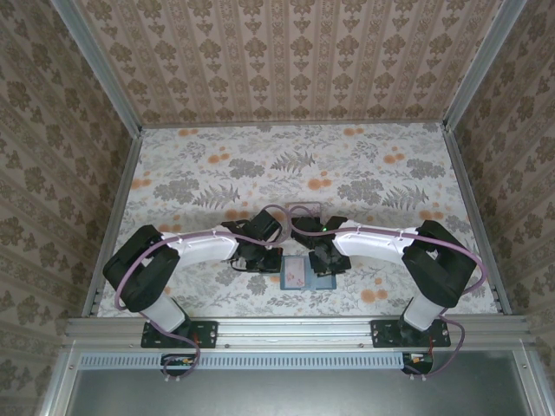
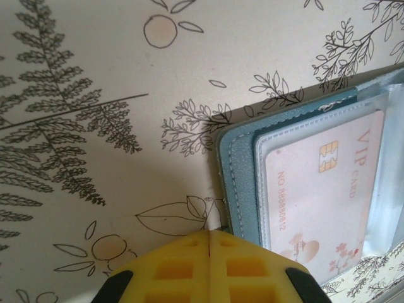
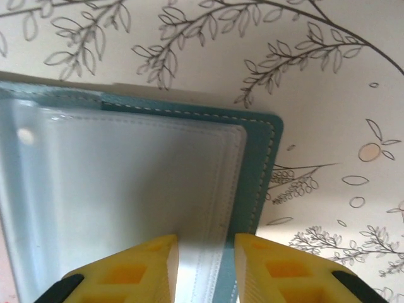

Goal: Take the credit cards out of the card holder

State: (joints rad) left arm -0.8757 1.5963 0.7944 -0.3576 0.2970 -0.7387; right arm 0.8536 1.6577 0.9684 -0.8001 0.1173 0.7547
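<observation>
Yellow-tipped and clenched, the left gripper [image 2: 208,235] has its jaws pressed flat together, with nothing showing between them. In its wrist view the tip sits right at the teal stitched border of the holder [image 2: 235,170]. I cannot tell whether it touches the border or stops just short. From above, the left arm [image 1: 195,247] reaches in from its base on the left toward the middle of the floral table [image 1: 191,165].

The holder lies open and flat near the table's front edge, between the two grippers. Its left panel carries a clear sleeve, and a pale pink card [image 2: 322,202] lies fully inside that sleeve — gold chip and "VIP CARD" lettering face up. Just behind the holder, farther from the bases, a clear box [image 1: 303,210] stands between the two wrists.

Over the holder's right panel hangs the right gripper [image 3: 206,243]. It is released, its jaws standing apart with the pale grey-blue pocket face, its stitched edge and a strip of the teal border showing in the gap. They hover near the panel's stitched right edge, and I cannot tell whether the tips touch the pocket. Right of the jaws the teal border and a rounded corner show, with bare patterned table beyond. The right arm [image 1: 381,243] bends in from its base on the right.
</observation>
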